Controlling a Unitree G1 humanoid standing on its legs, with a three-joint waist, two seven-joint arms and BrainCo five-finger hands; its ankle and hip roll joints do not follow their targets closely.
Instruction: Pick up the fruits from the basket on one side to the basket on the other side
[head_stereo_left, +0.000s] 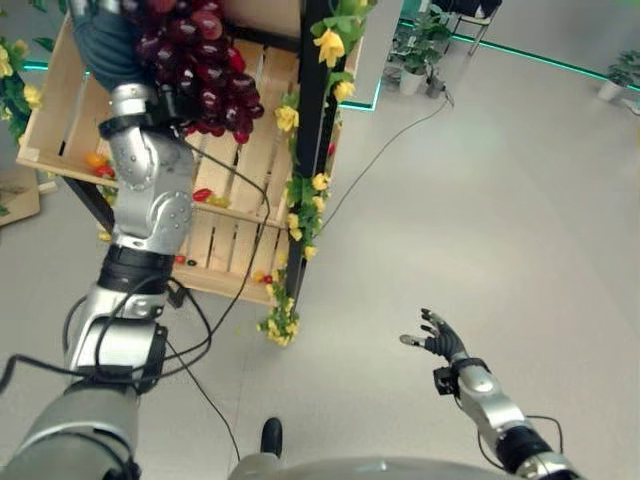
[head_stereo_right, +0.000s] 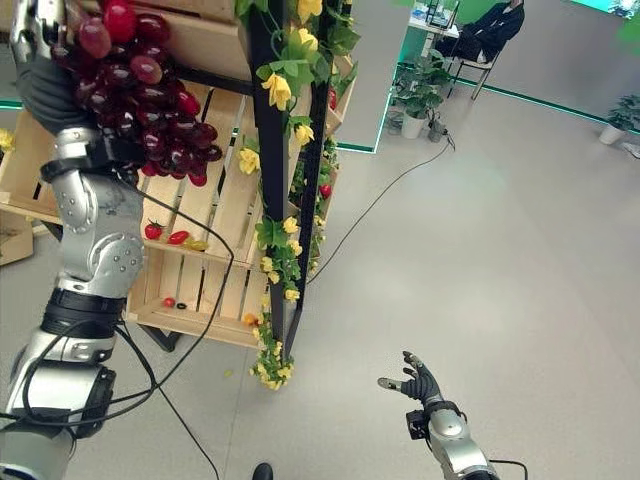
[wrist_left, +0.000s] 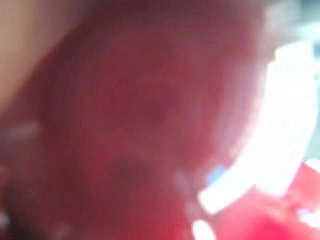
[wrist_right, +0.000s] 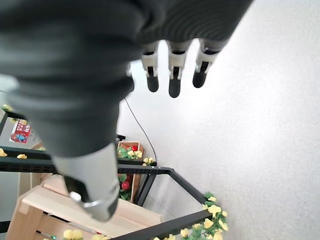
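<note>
Observed: the left hand (head_stereo_right: 40, 40) is raised high at the front of the pale slatted wooden crate stand (head_stereo_left: 240, 200), with a large bunch of dark red grapes (head_stereo_right: 140, 100) hanging directly against and below it. The bunch's long axis runs downward from the hand, its lower end dangling free in front of the crate slats, beside the forearm. The left wrist view shows a close red surface pressed right up to the lens, consistent with grapes at the palm. The fingers themselves are only partly in view beside the fruit, cut off by the picture's top edge, so whether they are curled round the bunch cannot be told; judged from the hang of the bunch, it is being carried by this hand.

The right hand (head_stereo_left: 436, 336) hangs low over bare grey floor, well apart from the stand and the fruit, fingers straight and spread, holding nothing.

Governing relation: the grapes sit at the left hand, not the right; the left arm is the only one positioned to act. A black metal post wound with yellow artificial flowers (head_stereo_right: 280, 180) stands just beside the bunch on the side towards the right hand. Small red tomatoes (head_stereo_right: 165, 235) lie on a crate shelf below the hand.

Judgement: the carry is under way; the receiving basket is not identifiable. Risk: the hanging bunch may brush the post.
</note>
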